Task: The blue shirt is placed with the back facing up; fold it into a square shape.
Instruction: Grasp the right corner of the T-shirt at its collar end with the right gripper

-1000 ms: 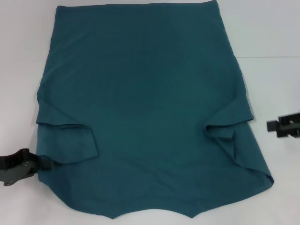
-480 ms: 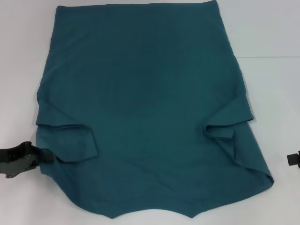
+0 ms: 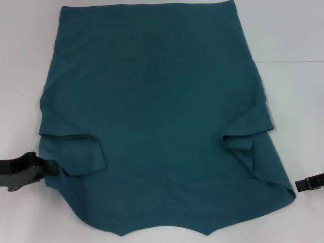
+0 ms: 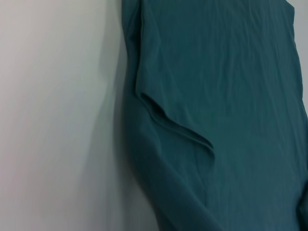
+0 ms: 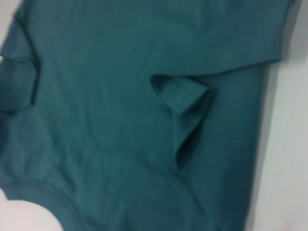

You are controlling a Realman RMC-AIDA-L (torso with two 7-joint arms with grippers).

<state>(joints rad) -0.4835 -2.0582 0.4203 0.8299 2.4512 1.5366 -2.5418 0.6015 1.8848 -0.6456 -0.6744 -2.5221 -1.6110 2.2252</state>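
Currently your blue shirt (image 3: 157, 116) lies flat on the table (image 3: 293, 40), sleeves tucked inward; body folds remain. Left gripper (image 3: 48, 168) touches its edge, right gripper (image 3: 298, 185) beside it; grip on either cannot be told.

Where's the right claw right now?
In the head view, the right claw sits at the right edge, just beside the blue shirt's near right corner.

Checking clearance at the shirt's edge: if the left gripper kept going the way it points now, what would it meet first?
Most likely the blue shirt. The left gripper points inward from the table's left side, its tip right at the cloth's edge below the folded-in left sleeve. Whether it already touches is unclear.
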